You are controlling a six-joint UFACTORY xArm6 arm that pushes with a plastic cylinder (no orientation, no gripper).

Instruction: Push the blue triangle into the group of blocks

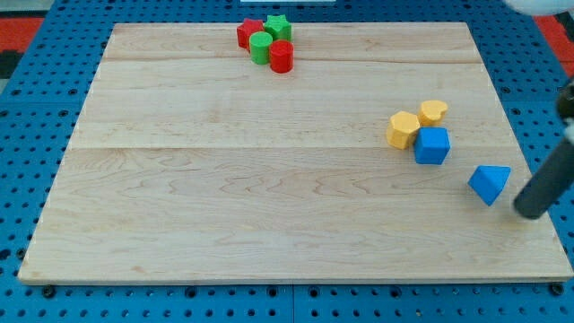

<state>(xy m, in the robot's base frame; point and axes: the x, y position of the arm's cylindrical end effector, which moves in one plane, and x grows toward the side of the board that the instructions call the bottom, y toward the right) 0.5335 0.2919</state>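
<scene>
One blue triangle (489,184), two yellow blocks (404,129)

1. Single camera view, no second view to overlap with.
2. Looks down at a slant onto the wooden board (269,179); far edge at the view's top appears narrower than the near edge.
3. Mid distance: nearly the whole board fits in frame.
4. Blue pegboard base (27,108) shows around the board on all sides.

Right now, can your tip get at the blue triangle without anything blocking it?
Probably yes. My tip sits just to the view's right of the blue triangle, with bare board between them. The blue cube and yellow blocks lie on the triangle's far side.
</scene>
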